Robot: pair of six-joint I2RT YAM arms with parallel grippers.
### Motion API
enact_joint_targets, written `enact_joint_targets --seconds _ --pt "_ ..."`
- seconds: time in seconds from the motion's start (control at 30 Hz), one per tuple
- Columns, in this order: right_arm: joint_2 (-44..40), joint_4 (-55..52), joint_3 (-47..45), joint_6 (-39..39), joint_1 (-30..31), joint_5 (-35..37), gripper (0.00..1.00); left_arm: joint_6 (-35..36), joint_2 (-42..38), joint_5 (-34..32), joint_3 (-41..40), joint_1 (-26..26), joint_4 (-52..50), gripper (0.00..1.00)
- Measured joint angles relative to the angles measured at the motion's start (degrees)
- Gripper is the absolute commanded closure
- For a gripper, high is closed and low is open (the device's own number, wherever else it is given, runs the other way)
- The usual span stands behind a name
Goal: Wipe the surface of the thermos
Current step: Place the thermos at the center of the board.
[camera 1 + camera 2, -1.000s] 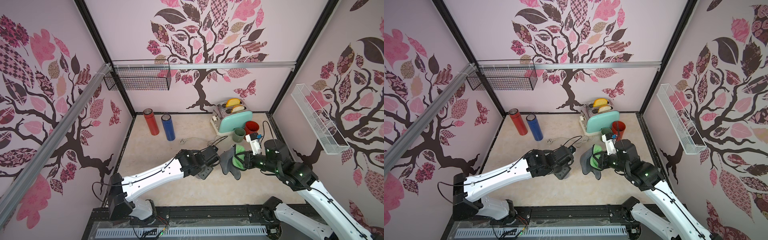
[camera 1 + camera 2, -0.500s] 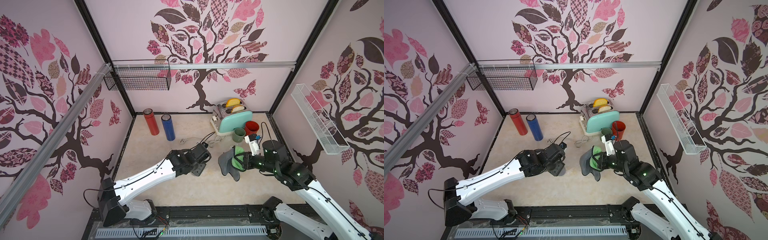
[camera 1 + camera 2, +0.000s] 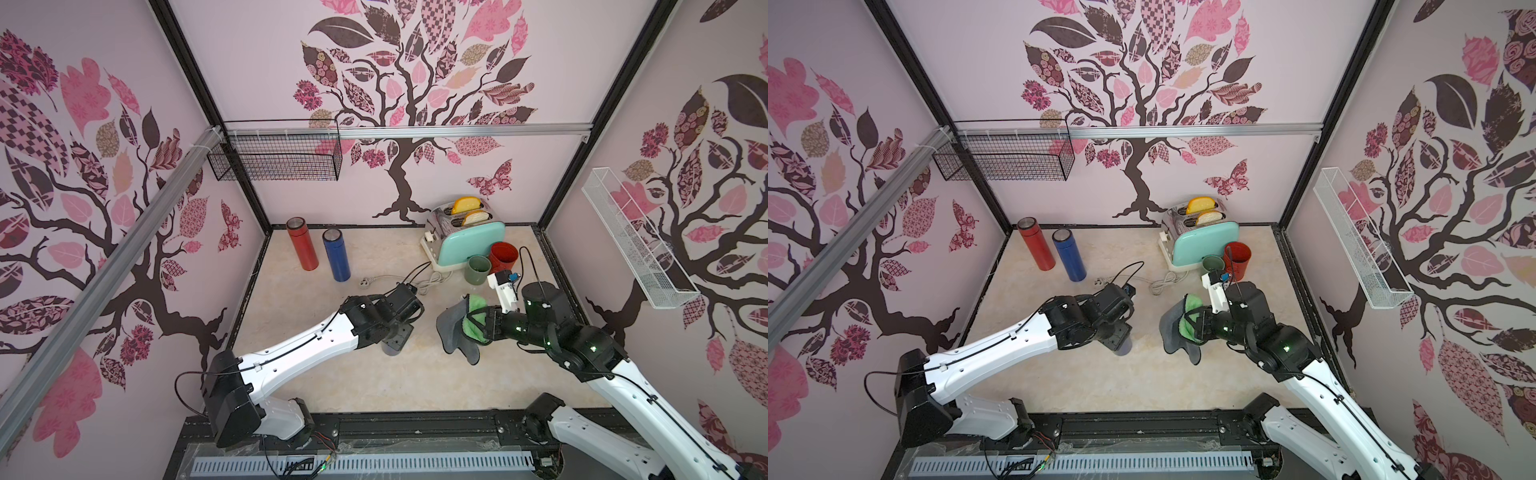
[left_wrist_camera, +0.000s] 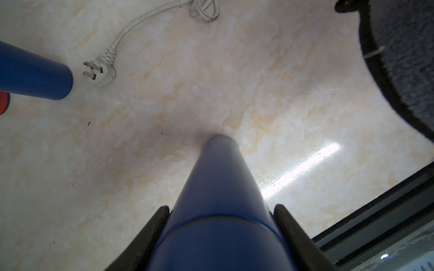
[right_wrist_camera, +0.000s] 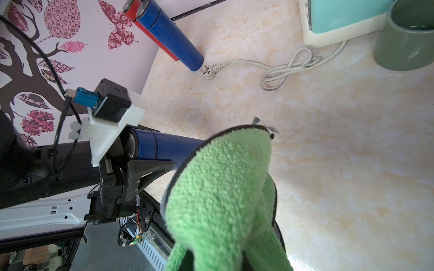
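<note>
My left gripper is shut on the upper part of a dark blue thermos, with one black finger on each side. The thermos points down at the table, its lower end close to the surface. In both top views only that lower end shows under the left wrist. My right gripper is shut on a green and grey cloth, which hangs a short gap to the right of the thermos. In the right wrist view the cloth covers the jaws and overlaps the thermos.
A red thermos and another blue thermos stand at the back left. A mint toaster, a green mug and a red cup stand at the back right. The toaster's white cord and plug lie mid-table.
My left arm swung left with the thermos, away from the cloth, then came partly back to the right. The right arm and cloth have hardly moved.
</note>
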Motion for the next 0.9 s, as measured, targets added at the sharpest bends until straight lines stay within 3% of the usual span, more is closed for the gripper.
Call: enact_joint_targets --seconds 0.1,0.23,0.33,0.67,0.9 --pt "0.0 0.0 0.0 0.0 0.0 0.0 1.0 0.0 0.5 0.0 0.6 0.0 -0.4 0.38" --pt "-0.1 0.0 0.0 0.0 0.0 0.0 1.0 0.0 0.5 0.4 0.8 0.0 -0.8 0.21" --pt "-0.1 0.0 0.0 0.0 0.0 0.0 1.0 0.2 0.2 0.4 1.2 0.0 -0.6 0.02" --pt "-0.2 0.2 -0.5 0.0 0.0 -0.2 1.0 2.0 -4.0 0.6 3.7 0.1 -1.8 0.02" --pt "-0.4 0.2 -1.0 0.0 0.0 -0.3 1.0 4.1 -11.8 0.8 2.5 0.1 -1.6 0.02"
